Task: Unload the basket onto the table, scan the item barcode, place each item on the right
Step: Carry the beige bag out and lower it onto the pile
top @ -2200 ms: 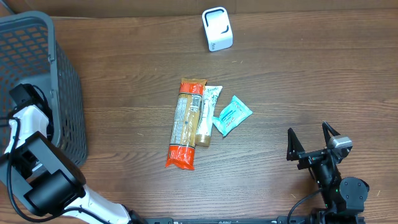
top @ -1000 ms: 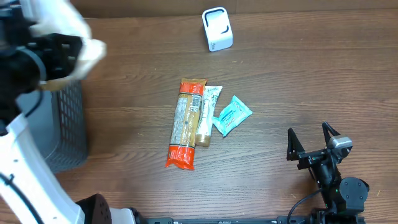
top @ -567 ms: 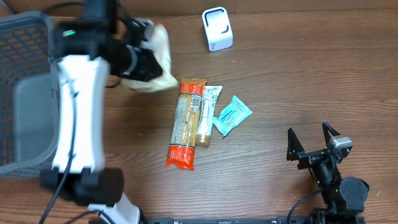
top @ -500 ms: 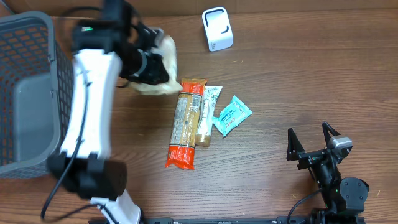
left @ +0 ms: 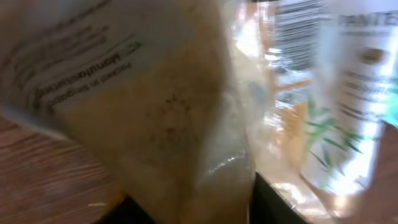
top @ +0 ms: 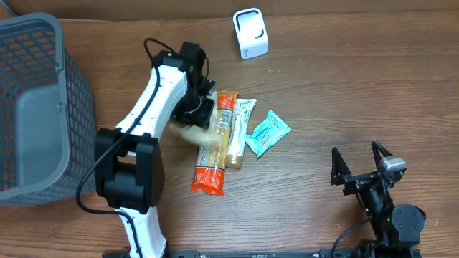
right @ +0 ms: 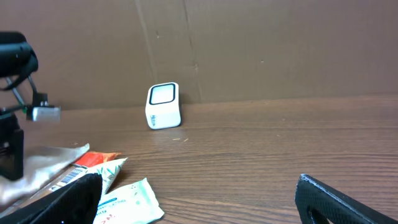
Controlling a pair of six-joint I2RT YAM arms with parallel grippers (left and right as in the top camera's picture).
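Bag (top: 188, 132) sits at frame centre against the packets (top: 208, 175), under the left gripper (top: 199, 115); too blurred to tell if it is pinched. Right gripper (top: 356, 154) spread, idle. Scanner (top: 250, 33) upper centre, well apart: scan not yet done.

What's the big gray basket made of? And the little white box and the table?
The basket looks like gray plastic: molded mesh walls, thick smooth rim. The white box seems smooth hard plastic, with rounded corners. The table looks like wood, or wood-print, with grain lines.

grey mesh basket (top: 79, 122) upright at far left of wood-grain bench (top: 344, 93), brown cardboard wall (right: 280, 50) behind bench
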